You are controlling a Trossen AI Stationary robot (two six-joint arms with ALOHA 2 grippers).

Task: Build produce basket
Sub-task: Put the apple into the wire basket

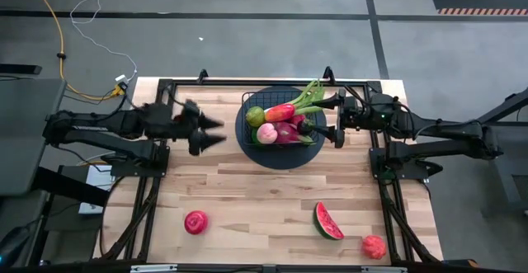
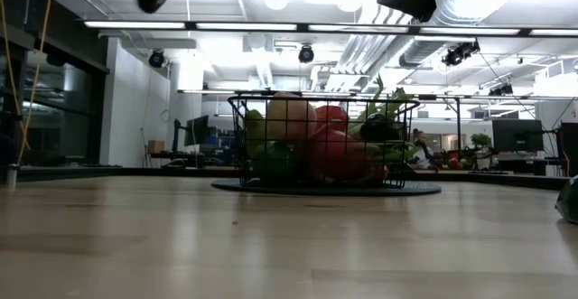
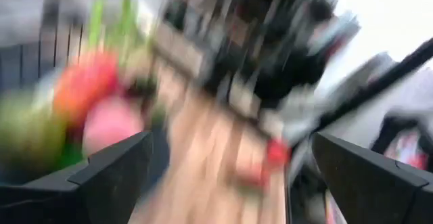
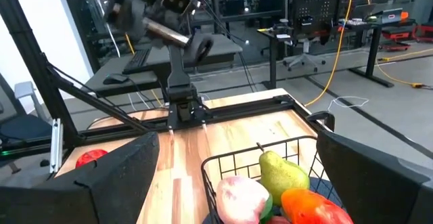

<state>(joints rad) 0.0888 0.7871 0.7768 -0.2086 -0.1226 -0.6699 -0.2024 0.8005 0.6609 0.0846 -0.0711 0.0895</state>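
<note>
The basket sat on a dark round mat at the upper centre of the overhead frame, already holding a pear, a peach, a red pepper, a dragon fruit and a leafy stalk. Three pieces still lay on the tabletop along the lower edge: a red apple at lower left, a watermelon slice at lower centre-right, and a reddish fruit at lower right.

The left gripper hung just left of the basket with its fingers spread and empty. The right gripper hovered at the basket's right rim, fingers likewise released and holding nothing.

Judging from this, the next step was fetching a loose piece. It would go best with each arm taking its own side: the left for the apple, the right for the watermelon, coming straight down and clear of the basket rim.
</note>
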